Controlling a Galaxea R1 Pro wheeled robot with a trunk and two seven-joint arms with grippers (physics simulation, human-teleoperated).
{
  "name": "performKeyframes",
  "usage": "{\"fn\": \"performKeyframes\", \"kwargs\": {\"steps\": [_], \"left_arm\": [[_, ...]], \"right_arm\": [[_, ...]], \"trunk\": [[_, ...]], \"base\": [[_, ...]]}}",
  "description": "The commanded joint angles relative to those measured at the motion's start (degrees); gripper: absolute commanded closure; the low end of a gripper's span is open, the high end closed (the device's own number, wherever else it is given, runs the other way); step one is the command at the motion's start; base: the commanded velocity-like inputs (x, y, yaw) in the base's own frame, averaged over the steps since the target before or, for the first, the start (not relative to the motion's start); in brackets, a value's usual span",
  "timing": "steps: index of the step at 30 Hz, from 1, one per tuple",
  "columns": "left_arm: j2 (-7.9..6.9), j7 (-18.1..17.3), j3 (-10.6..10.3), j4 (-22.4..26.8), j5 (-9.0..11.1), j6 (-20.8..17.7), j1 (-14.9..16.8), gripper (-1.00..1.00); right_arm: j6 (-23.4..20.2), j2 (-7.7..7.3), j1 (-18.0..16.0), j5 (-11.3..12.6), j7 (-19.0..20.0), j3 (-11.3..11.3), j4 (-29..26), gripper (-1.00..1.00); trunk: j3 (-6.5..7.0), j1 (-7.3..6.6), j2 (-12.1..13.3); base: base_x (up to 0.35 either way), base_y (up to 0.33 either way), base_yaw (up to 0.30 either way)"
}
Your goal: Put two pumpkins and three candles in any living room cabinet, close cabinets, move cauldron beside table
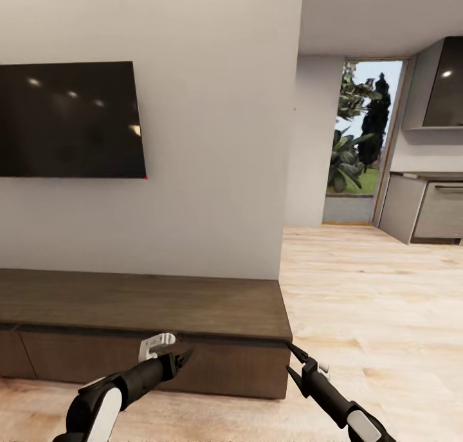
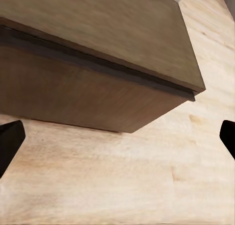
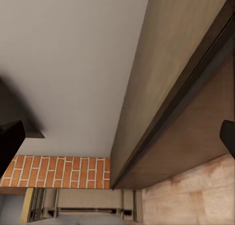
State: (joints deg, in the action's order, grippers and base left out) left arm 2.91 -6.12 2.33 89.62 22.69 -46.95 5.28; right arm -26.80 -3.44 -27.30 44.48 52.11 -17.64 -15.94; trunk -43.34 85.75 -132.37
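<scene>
I face a plain white wall with a black TV [image 1: 67,119] at the upper left of the head view. Below it the long dark-brown cabinet [image 1: 148,326] runs along the lower left, its drawer fronts flush and closed, its top bare. My left claw [image 1: 183,355] sits at the lower centre-left, just in front of the cabinet's face, fingers spread wide apart and holding nothing. My right claw [image 1: 297,360] is at the lower right, beside the cabinet's right corner, its two thin fingers spread apart and empty. Light wood floor [image 1: 373,300] stretches right toward grey kitchen units [image 1: 427,211].
</scene>
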Motion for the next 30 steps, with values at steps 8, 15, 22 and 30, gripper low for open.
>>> {"fn": "performKeyframes", "kwargs": {"steps": [8,15,22,30], "left_arm": [[0.08,-0.9,5.0,-0.6,0.2,-1.3,0.0,-1.00],[0.07,-0.9,5.4,-0.9,0.2,2.3,0.0,-1.00],[0.08,-1.4,5.4,-0.8,0.2,3.5,-0.1,-1.00],[0.03,-5.3,5.5,-0.4,0.2,3.4,-0.1,-1.00]], "right_arm": [[-0.4,-0.01,0.0,0.3,0.2,0.0,0.0,-1.00],[-0.3,0.01,0.0,0.4,0.3,-0.1,0.0,-1.00],[-0.3,-0.07,0.0,0.4,0.8,-0.1,0.0,-1.00],[-0.3,-0.14,0.0,0.3,4.2,0.0,-0.1,-1.00]], "trunk": [[-1.50,1.75,-3.3],[-2.76,3.29,-6.1],[-4.02,4.83,-8.9],[-5.58,6.00,-10.9]], "base": [[0.000,0.000,0.000],[0.000,0.000,0.000],[0.000,0.000,0.000],[0.000,0.000,0.000]]}}
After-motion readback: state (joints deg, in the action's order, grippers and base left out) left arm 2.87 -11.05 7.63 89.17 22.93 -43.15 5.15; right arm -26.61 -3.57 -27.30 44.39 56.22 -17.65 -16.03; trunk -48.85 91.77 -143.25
